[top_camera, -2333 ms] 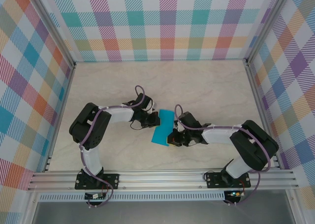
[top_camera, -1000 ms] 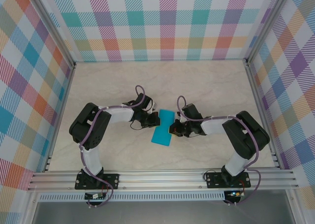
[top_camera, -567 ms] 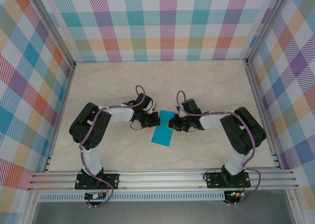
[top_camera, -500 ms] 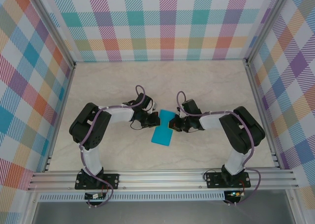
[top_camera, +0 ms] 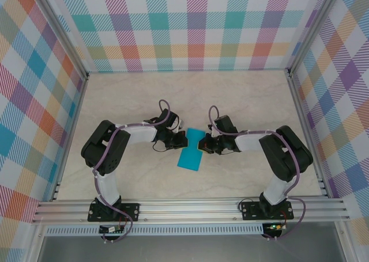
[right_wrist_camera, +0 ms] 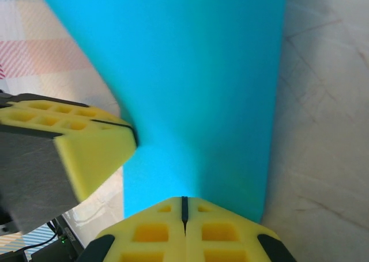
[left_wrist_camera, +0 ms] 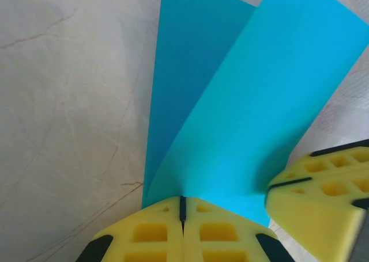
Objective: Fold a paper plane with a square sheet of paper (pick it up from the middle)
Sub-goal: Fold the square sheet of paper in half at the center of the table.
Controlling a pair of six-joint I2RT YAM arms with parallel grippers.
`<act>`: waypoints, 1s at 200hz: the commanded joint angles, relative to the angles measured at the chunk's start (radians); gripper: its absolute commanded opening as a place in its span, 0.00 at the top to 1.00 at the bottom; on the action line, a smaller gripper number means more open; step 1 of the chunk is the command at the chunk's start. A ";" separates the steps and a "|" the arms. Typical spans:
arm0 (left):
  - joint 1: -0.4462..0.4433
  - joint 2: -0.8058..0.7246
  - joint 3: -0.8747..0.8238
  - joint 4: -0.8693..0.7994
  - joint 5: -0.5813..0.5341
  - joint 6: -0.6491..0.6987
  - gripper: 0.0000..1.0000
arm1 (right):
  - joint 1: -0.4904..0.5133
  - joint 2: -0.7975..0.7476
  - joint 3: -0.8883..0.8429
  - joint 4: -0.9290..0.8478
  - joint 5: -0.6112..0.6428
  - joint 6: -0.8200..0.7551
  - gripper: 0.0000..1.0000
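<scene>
The square sheet of paper (top_camera: 190,152) is teal-blue and lies folded lengthwise into a narrow strip on the table, not in the shape of a paper plane. My left gripper (top_camera: 183,139) is shut, its tips on the strip's far left edge. My right gripper (top_camera: 202,145) is shut too, its tips on the right edge opposite. In the left wrist view the shut yellow tips (left_wrist_camera: 183,197) meet the paper (left_wrist_camera: 253,101), where an upper layer lifts off a darker lower one. In the right wrist view the tips (right_wrist_camera: 184,198) touch the paper (right_wrist_camera: 190,72).
The marble-patterned table (top_camera: 248,101) is walled by checked panels on three sides. An aluminium rail (top_camera: 190,207) carrying both arm bases runs along the near edge. Each wrist view shows the other gripper's yellow finger (left_wrist_camera: 323,187) (right_wrist_camera: 75,141) close by.
My right gripper has slid from the strip's near right side up along its right edge toward the far end. The left gripper and the paper have stayed put.
</scene>
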 commanded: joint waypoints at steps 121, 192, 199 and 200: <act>-0.016 0.035 -0.031 -0.177 -0.108 0.025 1.00 | -0.046 0.093 0.089 -0.097 0.017 -0.062 1.00; -0.016 0.028 -0.029 -0.177 -0.098 0.025 1.00 | -0.074 0.064 0.177 -0.164 0.004 -0.101 1.00; -0.016 0.027 -0.028 -0.179 -0.099 0.024 1.00 | -0.077 0.076 0.177 -0.160 0.002 -0.103 1.00; -0.016 0.027 -0.028 -0.180 -0.100 0.024 1.00 | -0.078 0.078 0.177 -0.160 0.002 -0.103 1.00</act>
